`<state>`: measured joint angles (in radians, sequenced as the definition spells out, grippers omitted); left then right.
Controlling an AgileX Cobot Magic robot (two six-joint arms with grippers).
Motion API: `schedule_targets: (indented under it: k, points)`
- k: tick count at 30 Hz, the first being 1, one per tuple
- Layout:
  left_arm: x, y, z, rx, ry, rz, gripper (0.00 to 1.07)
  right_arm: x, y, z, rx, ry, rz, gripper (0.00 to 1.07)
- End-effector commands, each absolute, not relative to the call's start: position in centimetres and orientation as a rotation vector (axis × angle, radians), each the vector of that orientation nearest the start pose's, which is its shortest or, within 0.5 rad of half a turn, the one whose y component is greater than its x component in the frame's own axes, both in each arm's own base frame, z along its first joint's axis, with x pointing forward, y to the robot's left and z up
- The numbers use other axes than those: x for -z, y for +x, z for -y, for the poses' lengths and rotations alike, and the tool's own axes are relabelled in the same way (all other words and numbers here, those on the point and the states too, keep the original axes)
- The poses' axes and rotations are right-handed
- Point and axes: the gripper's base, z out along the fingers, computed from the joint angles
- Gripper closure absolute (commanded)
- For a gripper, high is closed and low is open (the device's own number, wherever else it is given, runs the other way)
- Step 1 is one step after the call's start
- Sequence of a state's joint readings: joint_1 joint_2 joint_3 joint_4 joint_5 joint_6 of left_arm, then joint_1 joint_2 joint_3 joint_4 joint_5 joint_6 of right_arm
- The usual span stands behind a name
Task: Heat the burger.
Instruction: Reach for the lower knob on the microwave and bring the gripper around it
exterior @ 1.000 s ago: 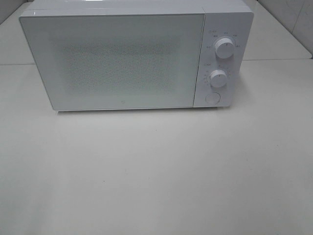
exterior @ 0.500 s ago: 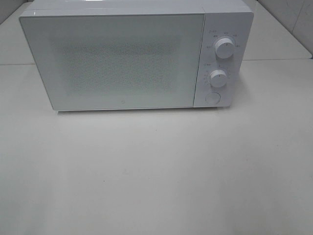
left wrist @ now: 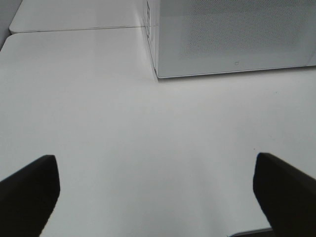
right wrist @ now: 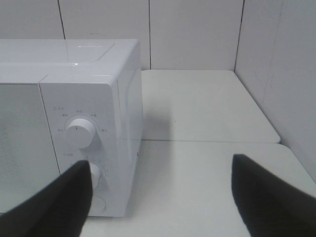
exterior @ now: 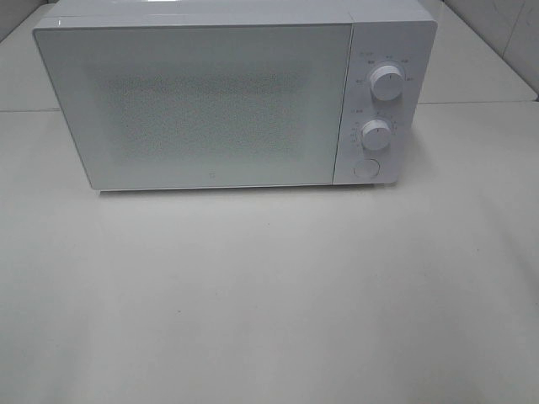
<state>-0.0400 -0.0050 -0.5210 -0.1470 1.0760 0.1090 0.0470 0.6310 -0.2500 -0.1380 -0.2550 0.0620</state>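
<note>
The burger is out of view in every frame. A white microwave [exterior: 202,101] stands at the back of the table with its door shut. In the left wrist view my left gripper [left wrist: 158,197] is open over bare table, its dark fingers [left wrist: 29,192] wide apart, with the microwave's lower front corner [left wrist: 232,34] ahead. My right gripper [right wrist: 163,197] is open too, with nothing between its fingers [right wrist: 266,197]; it faces the microwave's control panel [right wrist: 74,133]. Neither arm shows in the high view.
The control panel carries an upper knob [exterior: 386,83], a lower knob [exterior: 376,133] and a round button [exterior: 365,167]. The white tabletop [exterior: 269,295] spreads in front of the microwave. Tiled walls [right wrist: 197,34] close off the back and right side.
</note>
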Motion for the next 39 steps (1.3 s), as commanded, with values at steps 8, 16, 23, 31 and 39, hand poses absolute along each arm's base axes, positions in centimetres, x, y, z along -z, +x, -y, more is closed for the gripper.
schedule_targets:
  k: [8, 16, 23, 31, 39]
  points:
    - [-28.2, -1.2, 1.1, 0.127, 0.157, -2.007, 0.04, -22.7, 16.4, -1.6, -0.091, -0.132, -1.591, 0.31]
    - [-28.2, -1.2, 1.1, 0.127, 0.157, -2.007, 0.04, -19.8, 19.2, -1.8, -0.128, -0.098, -1.545, 0.31]
    - [-28.2, -1.2, 1.1, 0.127, 0.157, -2.007, 0.04, -17.6, 20.4, -2.7, -0.062, -0.122, -1.552, 0.31]
    - [-28.2, -1.2, 1.1, 0.127, 0.157, -2.007, 0.04, -15.5, 21.6, -4.7, 0.004, -0.102, -1.561, 0.31]
    - [-28.2, -1.2, 1.1, 0.127, 0.157, -2.007, 0.04, -15.4, 24.9, -6.9, -0.048, -0.134, -1.514, 0.31]
